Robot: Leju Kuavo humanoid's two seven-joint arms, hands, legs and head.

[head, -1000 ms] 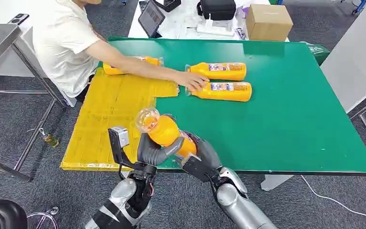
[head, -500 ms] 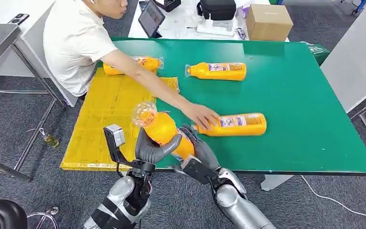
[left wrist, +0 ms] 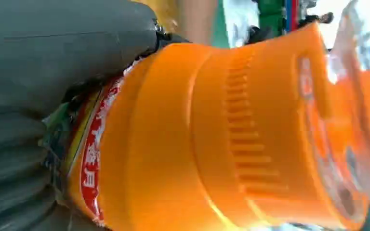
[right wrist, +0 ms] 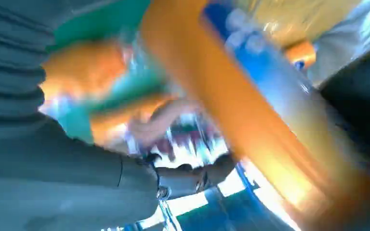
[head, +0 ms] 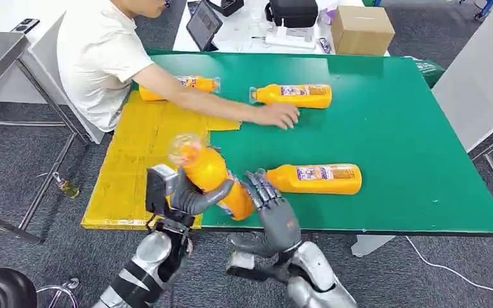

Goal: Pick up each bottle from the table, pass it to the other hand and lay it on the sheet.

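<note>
Left hand (head: 192, 196) grips bottle (head: 215, 176) over table (head: 411, 141) near edge; right hand (head: 276, 212) beside it, fingers spread, holding nothing.

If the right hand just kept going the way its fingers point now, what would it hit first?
Probably the near bottle lying on the green table. The right hand, fingers spread, points up and forward beside its cap end; depth is unclear, so it might pass just left of it.

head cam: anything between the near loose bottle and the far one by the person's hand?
Head view: nothing but bare green table between the near bottle and the far bottle; the person's hand rests beside the far one.
</note>
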